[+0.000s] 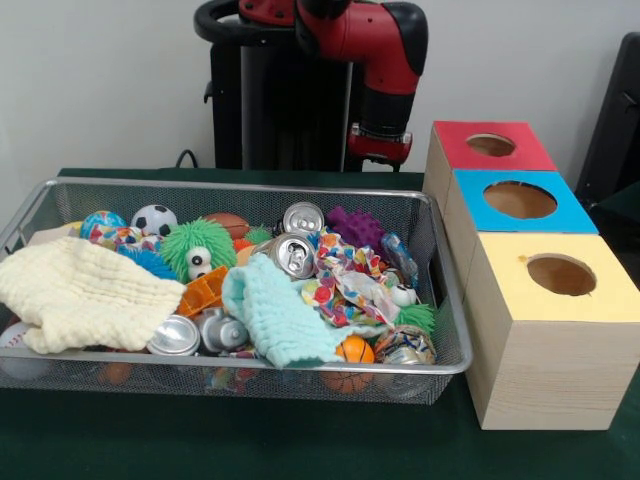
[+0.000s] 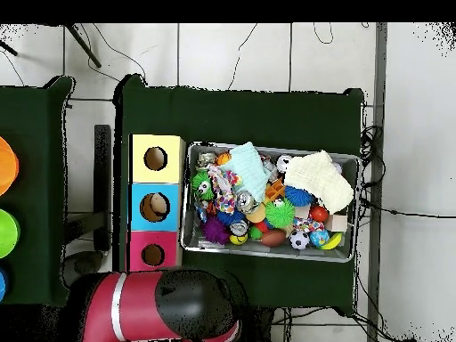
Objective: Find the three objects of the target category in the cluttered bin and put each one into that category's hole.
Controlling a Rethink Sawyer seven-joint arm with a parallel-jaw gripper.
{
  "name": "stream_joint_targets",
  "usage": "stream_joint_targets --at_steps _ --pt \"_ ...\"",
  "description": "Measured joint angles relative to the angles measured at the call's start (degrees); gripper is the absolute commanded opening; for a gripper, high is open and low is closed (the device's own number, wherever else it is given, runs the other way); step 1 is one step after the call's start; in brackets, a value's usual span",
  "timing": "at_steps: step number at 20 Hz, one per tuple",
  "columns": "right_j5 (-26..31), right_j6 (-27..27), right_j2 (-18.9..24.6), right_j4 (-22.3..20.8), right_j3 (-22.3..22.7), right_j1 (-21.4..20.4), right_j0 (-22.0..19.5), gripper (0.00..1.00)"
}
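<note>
The bin (image 1: 440, 262) of wire mesh stands on the green table (image 1: 300, 450), full of balls, drink cans, cloths and soft toys. The red arm (image 1: 375, 45) is drawn back above the table's far side, behind the bin and well apart from it. Its lower end (image 1: 379, 145) hangs over the far edge, and I cannot tell if the gripper is spread or pressed together. Just beside the bin stand three wooden boxes: red (image 1: 490, 150), blue (image 1: 520, 200) and yellow (image 1: 560, 285). Above the bin the room is open.
</note>
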Motion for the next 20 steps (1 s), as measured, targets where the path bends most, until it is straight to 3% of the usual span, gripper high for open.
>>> stream_joint_targets --at_steps 20 --pt "0.0 0.0 0.0 -1.2 11.0 -10.1 0.1 1.00"
